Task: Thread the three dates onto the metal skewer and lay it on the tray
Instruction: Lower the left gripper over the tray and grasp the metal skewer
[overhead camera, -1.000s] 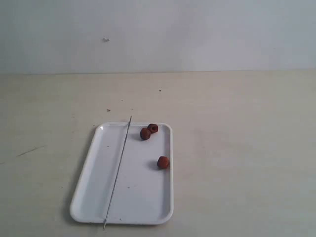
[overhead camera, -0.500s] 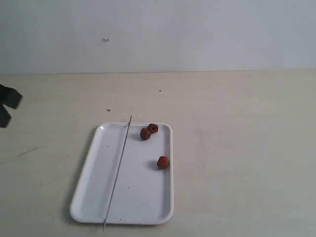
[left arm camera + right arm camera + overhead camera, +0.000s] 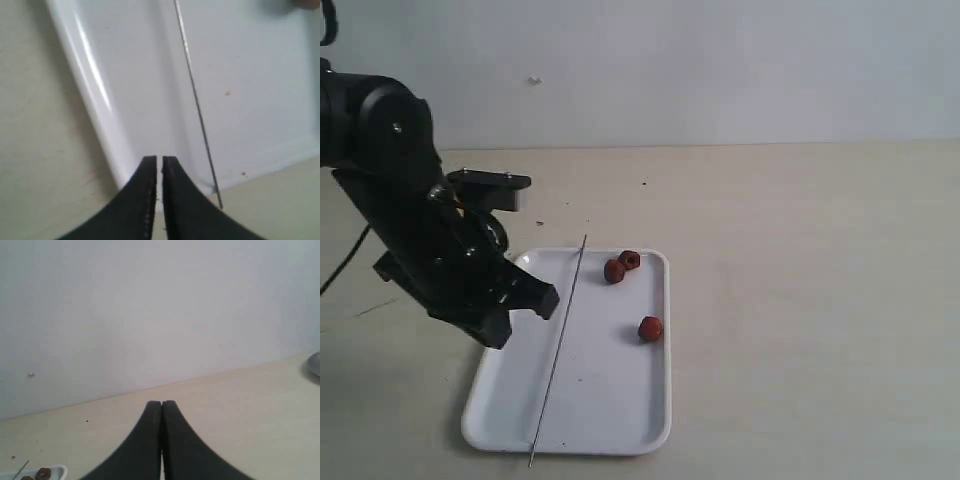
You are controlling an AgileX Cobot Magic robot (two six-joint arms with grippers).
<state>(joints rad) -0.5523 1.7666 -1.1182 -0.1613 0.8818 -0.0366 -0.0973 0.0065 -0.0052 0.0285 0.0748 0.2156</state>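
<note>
The white tray (image 3: pixel 610 400) lies on the table with the thin metal skewer (image 3: pixel 560 345) resting lengthwise across it, both ends poking past the rim. Two dates (image 3: pixel 614 271) (image 3: pixel 630 260) sit together at the tray's far right corner, and a third date (image 3: pixel 650 328) lies by the right rim. My left gripper (image 3: pixel 525 315) hangs over the tray's left edge, slightly open and holding nothing. In the left wrist view its fingertips (image 3: pixel 159 160) sit above the tray rim (image 3: pixel 95 100), beside the skewer (image 3: pixel 195 100). My right gripper (image 3: pixel 161 404) is shut and empty, away from the tray.
The left arm's black body (image 3: pixel 390 180) fills the left of the exterior view. A grey round object (image 3: pixel 315 362) shows at the edge of the right wrist view. Light tabletop (image 3: pixel 820 300) stretches right of the tray, with a white wall behind it.
The left arm has swung in from the left edge of the exterior view and now stands over the tray's left side. Tray, skewer and dates have not moved.
</note>
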